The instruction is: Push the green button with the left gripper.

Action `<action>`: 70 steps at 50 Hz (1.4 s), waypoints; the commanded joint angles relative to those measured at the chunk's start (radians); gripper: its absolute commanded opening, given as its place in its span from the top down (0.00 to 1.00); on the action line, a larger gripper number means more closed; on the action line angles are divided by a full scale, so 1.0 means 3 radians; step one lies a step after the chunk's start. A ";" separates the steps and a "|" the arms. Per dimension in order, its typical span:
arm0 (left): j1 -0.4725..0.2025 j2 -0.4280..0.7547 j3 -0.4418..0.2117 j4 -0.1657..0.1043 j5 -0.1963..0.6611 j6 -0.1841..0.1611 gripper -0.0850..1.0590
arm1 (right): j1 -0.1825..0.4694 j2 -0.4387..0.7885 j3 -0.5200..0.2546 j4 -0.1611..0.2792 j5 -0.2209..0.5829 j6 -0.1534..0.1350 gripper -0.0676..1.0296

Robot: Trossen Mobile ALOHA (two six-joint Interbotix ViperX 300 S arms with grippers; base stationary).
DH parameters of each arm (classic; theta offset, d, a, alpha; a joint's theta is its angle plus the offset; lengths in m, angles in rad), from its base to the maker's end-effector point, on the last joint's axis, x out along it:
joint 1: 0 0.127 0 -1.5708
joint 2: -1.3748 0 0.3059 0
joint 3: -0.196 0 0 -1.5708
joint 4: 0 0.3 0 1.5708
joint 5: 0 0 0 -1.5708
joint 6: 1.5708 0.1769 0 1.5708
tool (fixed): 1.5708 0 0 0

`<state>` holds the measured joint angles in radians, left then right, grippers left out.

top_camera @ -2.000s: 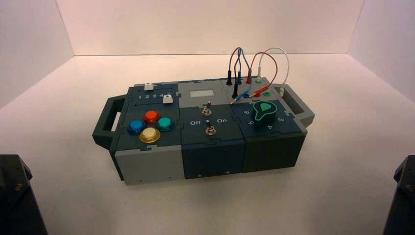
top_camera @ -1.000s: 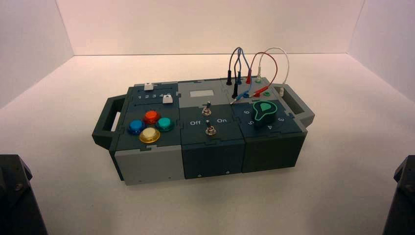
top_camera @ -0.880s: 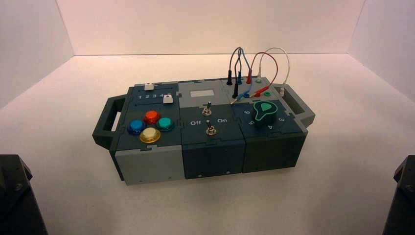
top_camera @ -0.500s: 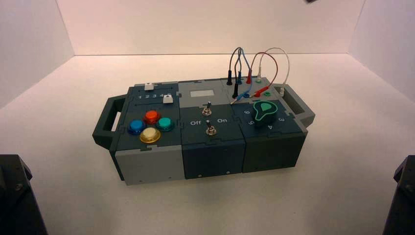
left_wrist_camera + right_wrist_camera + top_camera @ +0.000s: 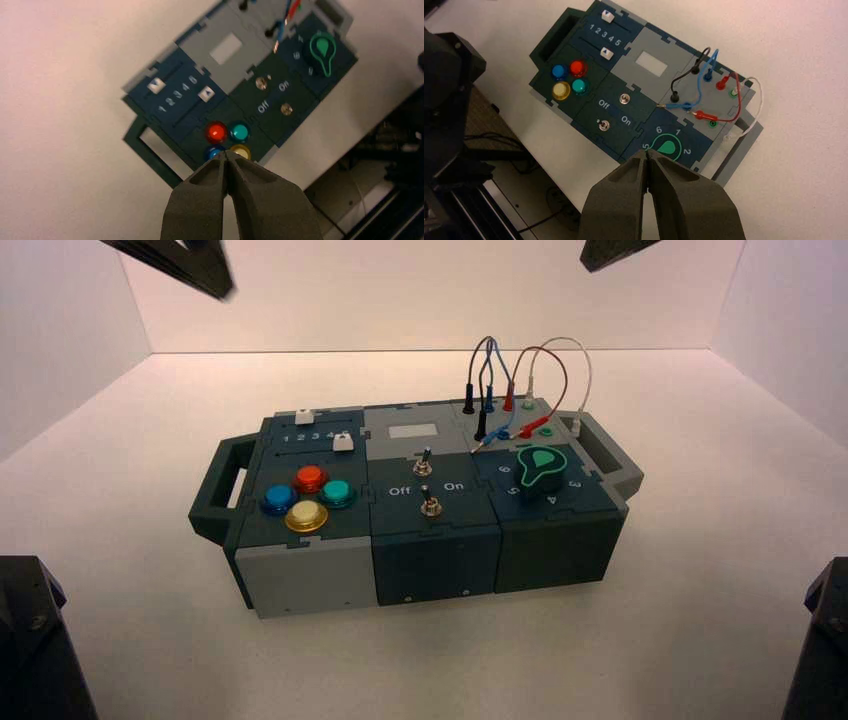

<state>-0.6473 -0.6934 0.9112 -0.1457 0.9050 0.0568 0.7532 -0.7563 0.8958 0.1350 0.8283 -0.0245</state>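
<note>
The green button [image 5: 338, 492] is a small teal dome on the left block of the box [image 5: 300, 580], with red [image 5: 309, 478], blue [image 5: 278, 499] and yellow [image 5: 306, 516] buttons beside it. It also shows in the left wrist view [image 5: 239, 132] and the right wrist view [image 5: 580, 86]. My left gripper [image 5: 226, 154] is shut and empty, high above the box, its tip over the blue and yellow buttons. A dark part of the left arm [image 5: 190, 260] shows at the top left of the high view. My right gripper [image 5: 647, 152] is shut and empty, high above the knob side.
The box's middle block carries two toggle switches [image 5: 428, 504] lettered Off and On. A dark knob with a green outline [image 5: 540, 468] sits on the right block, with plugged wires [image 5: 520, 380] behind it. Two sliders [image 5: 206, 93] lie behind the buttons. Handles [image 5: 222, 480] stick out at both ends.
Dark arm parts have come into the top of the high view, left and right. Half a second ago only a sliver showed at the top right. The box has not moved.
</note>
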 commanded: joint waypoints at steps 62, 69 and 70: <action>-0.0470 0.1600 -0.0245 -0.0066 -0.0557 0.0000 0.95 | 0.0036 0.0010 -0.0005 0.0015 -0.0123 -0.0010 0.96; -0.0476 0.1692 -0.0276 -0.0061 -0.0573 0.0010 0.95 | 0.0036 0.0010 0.0000 0.0015 -0.0123 -0.0010 0.96; -0.0476 0.1708 -0.0281 -0.0066 -0.0573 0.0010 0.95 | 0.0036 0.0010 0.0005 0.0015 -0.0123 -0.0010 0.96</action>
<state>-0.7854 -0.1841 0.8560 -0.1641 0.7409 0.0552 0.7563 -0.7517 0.9097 0.1365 0.7992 -0.0245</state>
